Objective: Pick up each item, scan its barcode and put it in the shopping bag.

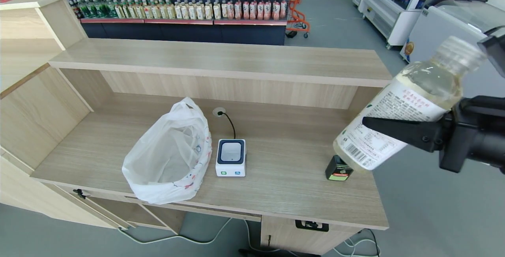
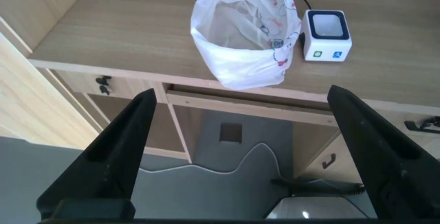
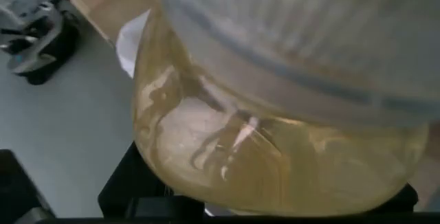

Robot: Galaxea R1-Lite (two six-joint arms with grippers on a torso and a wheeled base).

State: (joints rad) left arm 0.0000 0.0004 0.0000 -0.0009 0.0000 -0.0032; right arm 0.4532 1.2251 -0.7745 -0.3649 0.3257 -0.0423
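Right gripper (image 1: 375, 124) is closed on the bottle (image 1: 406, 107), one black finger across the label. It holds the bottle in the air at the right end of the counter (image 1: 284, 162), tilted with its clear cap (image 1: 461, 49) up and to the right.
Bottle: clear plastic holding pale yellow liquid, which the right wrist view shows up close (image 3: 275, 155). White label (image 1: 394, 103) has red and dark print, too small to read. Barcode (image 1: 356, 153) sits at the low end of the label.
Small dark item (image 1: 338, 169) with a green-and-red face stands on the counter just under the bottle's base; its print is unreadable.
Shopping bag (image 1: 169, 154): white plastic, mouth open upward, left of centre on the counter.
Scanner (image 1: 231, 157): white box with a dark-rimmed window, touching or just right of the bag. Its cable runs to a far grommet (image 1: 219, 111).
Left gripper (image 2: 240, 97) is spread wide with nothing in it, nearer than the counter's near edge.
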